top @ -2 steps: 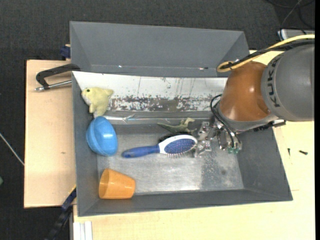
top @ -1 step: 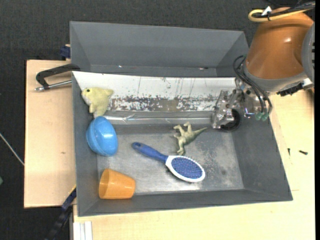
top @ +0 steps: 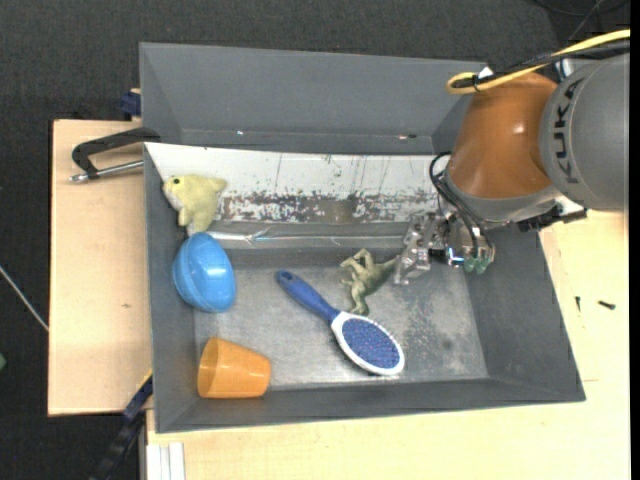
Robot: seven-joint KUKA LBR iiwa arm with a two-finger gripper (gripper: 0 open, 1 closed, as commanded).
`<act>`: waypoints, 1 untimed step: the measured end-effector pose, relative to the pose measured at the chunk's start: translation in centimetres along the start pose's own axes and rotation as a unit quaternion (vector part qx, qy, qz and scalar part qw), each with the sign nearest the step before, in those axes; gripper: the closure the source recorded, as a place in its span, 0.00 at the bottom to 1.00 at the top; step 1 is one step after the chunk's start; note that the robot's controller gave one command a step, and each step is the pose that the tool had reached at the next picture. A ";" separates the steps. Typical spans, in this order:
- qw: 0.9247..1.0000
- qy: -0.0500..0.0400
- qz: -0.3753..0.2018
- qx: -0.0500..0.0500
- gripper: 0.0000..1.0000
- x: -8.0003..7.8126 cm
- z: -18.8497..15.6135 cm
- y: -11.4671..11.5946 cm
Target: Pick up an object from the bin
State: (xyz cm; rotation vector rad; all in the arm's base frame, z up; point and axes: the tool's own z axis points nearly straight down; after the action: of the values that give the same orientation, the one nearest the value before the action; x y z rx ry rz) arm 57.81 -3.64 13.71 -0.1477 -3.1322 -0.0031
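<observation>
My gripper [top: 413,257] hangs low in the right half of the bin, near the back wall. Just to its left lies a small green toy animal [top: 361,276] with thin legs sprawled out; the gripper's tip is at the toy's right edge, and I cannot tell whether they touch. A blue-handled brush with a white oval head and blue bristles [top: 343,325] lies diagonally in front of the toy, its head toward the front of the bin.
A round blue lid-like thing [top: 204,272] rests against the left wall. An orange cup [top: 232,369] lies on its side in the front left corner. A pale yellow plush toy [top: 195,200] sits in the back left corner. The arm's orange cover overhangs the right rim.
</observation>
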 end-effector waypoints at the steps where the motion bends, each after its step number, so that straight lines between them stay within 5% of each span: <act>1: 0.996 -0.011 -0.084 0.001 1.00 -0.5 -17.6 2.1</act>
State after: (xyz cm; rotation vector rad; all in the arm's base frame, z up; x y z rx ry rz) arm 58.62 -1.60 31.33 0.1181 -3.1562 0.0004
